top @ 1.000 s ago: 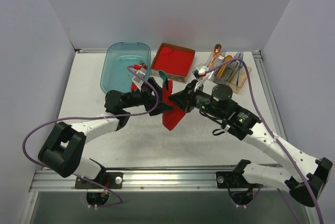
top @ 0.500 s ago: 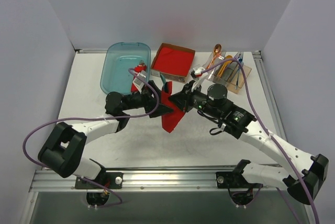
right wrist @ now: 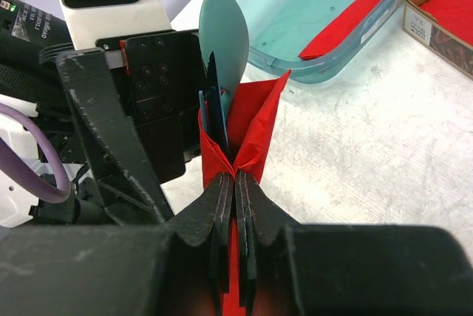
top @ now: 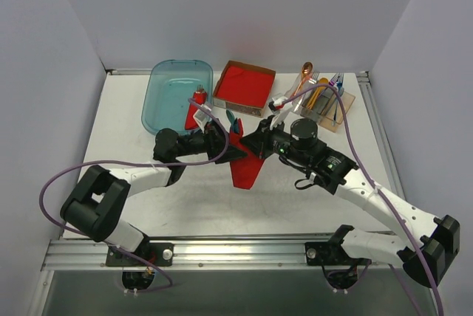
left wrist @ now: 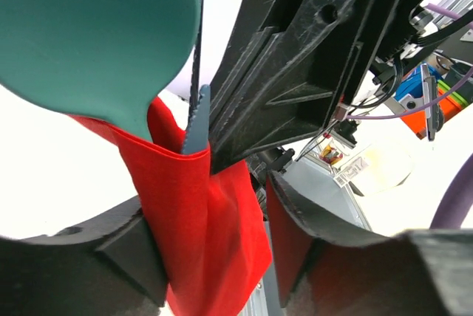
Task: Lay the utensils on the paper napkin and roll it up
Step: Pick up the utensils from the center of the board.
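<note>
Right fingers tight on the paper napkin

The white table carried three things in a row along its far edge: a clear teal bin at the left, a cardboard-sided box of red napkins just beside it, and a cutlery holder (orange and yellow pieces among its contents) toward the right.
</note>
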`<state>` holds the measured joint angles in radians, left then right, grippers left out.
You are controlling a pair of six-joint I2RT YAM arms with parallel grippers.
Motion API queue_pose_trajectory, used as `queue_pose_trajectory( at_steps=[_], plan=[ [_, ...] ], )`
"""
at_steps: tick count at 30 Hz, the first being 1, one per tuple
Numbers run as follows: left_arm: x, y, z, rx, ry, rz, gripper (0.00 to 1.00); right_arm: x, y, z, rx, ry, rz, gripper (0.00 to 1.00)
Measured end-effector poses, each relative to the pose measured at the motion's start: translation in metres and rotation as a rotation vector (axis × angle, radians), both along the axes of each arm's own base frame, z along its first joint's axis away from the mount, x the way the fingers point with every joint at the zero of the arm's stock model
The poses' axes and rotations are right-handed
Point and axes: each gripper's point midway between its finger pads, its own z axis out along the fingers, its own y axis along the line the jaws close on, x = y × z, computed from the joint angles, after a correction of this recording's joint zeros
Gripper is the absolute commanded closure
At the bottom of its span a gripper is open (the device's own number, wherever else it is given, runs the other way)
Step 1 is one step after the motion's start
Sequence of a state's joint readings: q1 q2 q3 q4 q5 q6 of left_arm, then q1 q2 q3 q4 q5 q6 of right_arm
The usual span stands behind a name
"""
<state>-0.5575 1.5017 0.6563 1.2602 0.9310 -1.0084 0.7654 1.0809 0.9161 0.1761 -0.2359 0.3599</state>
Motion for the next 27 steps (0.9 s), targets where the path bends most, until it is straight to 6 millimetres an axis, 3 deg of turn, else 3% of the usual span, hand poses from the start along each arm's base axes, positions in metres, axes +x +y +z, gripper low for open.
queue_pose_trajectory(
  at_steps=[9, 11, 16, 21, 26, 27],
  plan=[
    [0.006, -0.004, -0.013, 0.014, 0.042, 0.003, 0.71, -0.001, 0.001, -0.006, 0.002, 0.019, 0.011, 1.0],
    [0.007, -0.004, -0.016, 0.016, 0.06, 0.0, 0.83, -0.001, 0.001, -0.008, 0.002, 0.019, 0.011, 1.0],
    [0.01, -0.007, -0.023, 0.027, 0.092, -0.008, 0.97, 0.002, -0.002, -0.016, -0.004, 0.031, -0.001, 1.0],
    [0.01, -0.008, -0.027, 0.032, 0.109, -0.011, 0.98, 0.003, -0.004, -0.02, 0.002, 0.037, -0.009, 1.0],
    [0.01, -0.009, -0.028, 0.033, 0.111, -0.014, 0.98, 0.002, -0.006, -0.022, 0.017, 0.046, -0.01, 0.85],
    [0.009, -0.009, -0.028, 0.034, 0.111, -0.017, 0.98, 0.003, -0.008, -0.021, 0.022, 0.045, -0.015, 0.76]
  ],
)
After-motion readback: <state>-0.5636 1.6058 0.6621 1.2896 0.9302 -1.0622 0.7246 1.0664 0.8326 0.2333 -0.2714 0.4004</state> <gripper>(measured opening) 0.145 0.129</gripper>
